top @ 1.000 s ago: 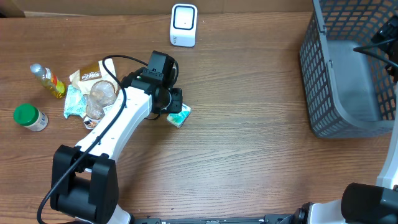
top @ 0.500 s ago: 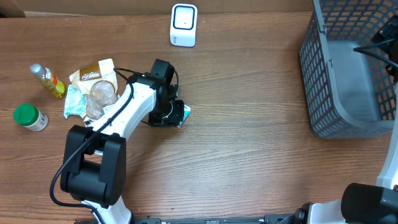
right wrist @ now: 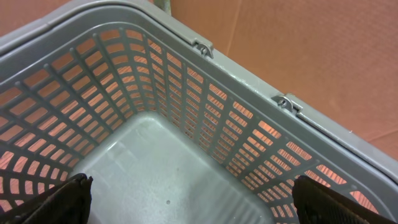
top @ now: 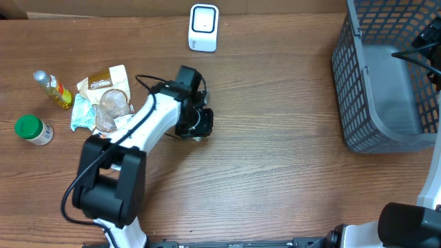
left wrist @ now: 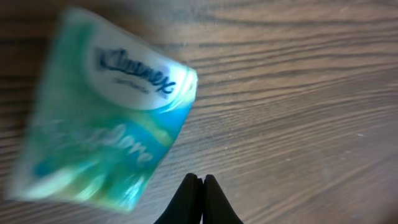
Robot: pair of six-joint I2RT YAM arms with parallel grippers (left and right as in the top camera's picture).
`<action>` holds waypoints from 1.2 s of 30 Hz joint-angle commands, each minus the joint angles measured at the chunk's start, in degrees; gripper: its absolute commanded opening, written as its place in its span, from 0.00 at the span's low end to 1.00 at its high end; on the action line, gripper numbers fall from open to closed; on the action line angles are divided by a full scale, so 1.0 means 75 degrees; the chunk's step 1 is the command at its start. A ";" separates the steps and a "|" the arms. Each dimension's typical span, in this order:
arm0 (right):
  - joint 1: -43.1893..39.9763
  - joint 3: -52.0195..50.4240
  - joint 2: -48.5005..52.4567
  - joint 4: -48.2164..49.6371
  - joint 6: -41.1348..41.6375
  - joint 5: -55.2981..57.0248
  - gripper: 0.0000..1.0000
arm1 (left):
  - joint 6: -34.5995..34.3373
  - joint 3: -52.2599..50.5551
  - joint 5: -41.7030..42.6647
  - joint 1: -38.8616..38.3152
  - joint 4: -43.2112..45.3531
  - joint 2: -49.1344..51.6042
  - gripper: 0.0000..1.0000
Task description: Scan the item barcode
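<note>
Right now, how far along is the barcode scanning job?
Done: nothing yet; the pack is away from the scanner. In hand: the left gripper is shut beside the pack, gripping nothing. Left: grasp the pack, then show its barcode, which is not visible here, to the scanner.

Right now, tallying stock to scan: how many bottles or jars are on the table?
2: clear bottle of yellow liquid, far left; green-lidded white jar just nearer the robot. The crumpled wrappers may hide others.
</note>
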 commanded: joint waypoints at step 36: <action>0.0000 0.0041 -0.0009 0.0038 -0.0032 0.0108 1.00 | 0.0230 0.0994 0.1037 0.2908 -0.1594 0.0679 0.04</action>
